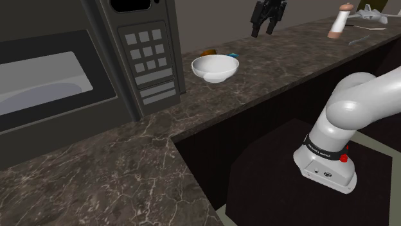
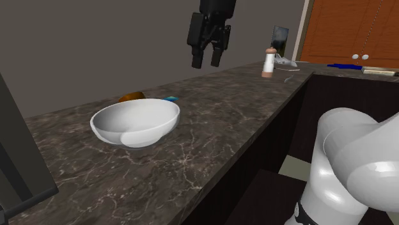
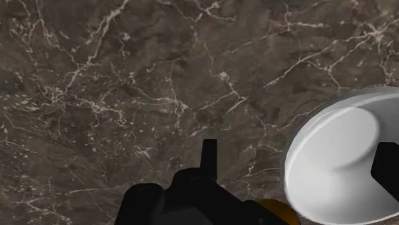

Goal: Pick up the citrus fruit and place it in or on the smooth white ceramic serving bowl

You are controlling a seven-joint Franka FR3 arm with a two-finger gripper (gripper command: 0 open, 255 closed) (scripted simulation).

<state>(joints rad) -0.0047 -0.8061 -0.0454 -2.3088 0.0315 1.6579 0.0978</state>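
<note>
A dark marbled counter (image 1: 115,167) beside a microwave (image 1: 58,70): the orange citrus fruit (image 1: 207,52) lies just behind the white bowl (image 1: 215,67), at its 11 o'clock in the shoulder view. The pincer (image 1: 263,31) hangs released above the counter, at the bowl's 2 o'clock.

Counter (image 1: 128,173): dark brown stone, pale branching veins. Bowl (image 1: 214,67): plain white. Fruit (image 2: 132,96): orange. Gripper (image 2: 206,64): black. Arm (image 1: 360,103): white. Microwave (image 1: 148,58): dark grey, lighter grey keys.
</note>
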